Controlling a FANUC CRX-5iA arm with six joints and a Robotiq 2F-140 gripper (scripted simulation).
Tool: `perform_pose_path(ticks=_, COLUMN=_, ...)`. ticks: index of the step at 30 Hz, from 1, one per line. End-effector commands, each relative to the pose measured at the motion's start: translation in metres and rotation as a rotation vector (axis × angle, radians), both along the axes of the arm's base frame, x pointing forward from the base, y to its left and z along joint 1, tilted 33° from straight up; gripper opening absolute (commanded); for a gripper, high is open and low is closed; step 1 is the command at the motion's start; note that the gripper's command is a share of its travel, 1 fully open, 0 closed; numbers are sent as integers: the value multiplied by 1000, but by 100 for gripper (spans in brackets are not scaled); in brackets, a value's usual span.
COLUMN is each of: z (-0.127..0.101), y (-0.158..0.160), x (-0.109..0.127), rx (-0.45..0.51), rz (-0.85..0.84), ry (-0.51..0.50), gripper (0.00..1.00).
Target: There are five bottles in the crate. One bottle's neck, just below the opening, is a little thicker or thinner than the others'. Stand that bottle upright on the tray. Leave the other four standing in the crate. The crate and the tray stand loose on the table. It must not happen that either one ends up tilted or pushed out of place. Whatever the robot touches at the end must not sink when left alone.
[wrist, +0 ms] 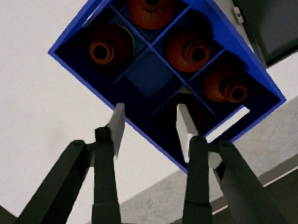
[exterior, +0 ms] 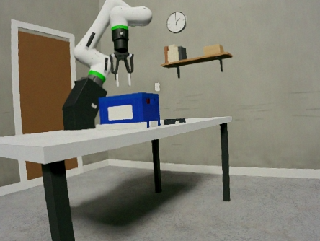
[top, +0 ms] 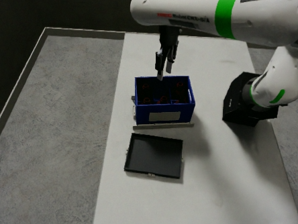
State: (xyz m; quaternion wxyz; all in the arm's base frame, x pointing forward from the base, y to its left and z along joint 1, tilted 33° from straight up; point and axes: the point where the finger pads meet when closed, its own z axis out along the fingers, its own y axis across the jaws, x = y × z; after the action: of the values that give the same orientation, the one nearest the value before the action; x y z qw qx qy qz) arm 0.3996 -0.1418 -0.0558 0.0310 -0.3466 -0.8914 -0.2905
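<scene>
The blue crate (top: 142,112) (exterior: 138,113) (wrist: 240,45) stands on the table. Reddish-brown bottles stand in its cells: one left (wrist: 117,45), one top (wrist: 151,12), one in the middle (wrist: 185,50), one right (wrist: 222,85). A fifth bottle (wrist: 197,112) is dark and partly hidden behind the right fingertip. One cell is empty. No neck difference is clear. My gripper (top: 164,74) (exterior: 123,84) (wrist: 150,114) is partly open and empty, pointing down above the crate's back side. The black tray (top: 151,157) (exterior: 169,121) (wrist: 272,25) is empty, in front of the crate in the top view.
A pale strip (top: 163,126) lies along the crate's front side, between crate and tray. A small white block (top: 134,112) is at the crate's left side. Blue dividers and high walls surround the bottles. The robot's black base (top: 239,100) (exterior: 81,106) stands beside the crate.
</scene>
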Motion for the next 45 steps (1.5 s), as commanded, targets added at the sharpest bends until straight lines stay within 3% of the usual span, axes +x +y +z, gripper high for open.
perform_pose_path(ticks=1, z=0, y=-1, x=0, rx=-2, rz=0, ry=0, gripper=44)
perform_pose_path(ticks=45, z=-34, y=22, x=6, rx=-8, rz=3, ry=4, gripper=44)
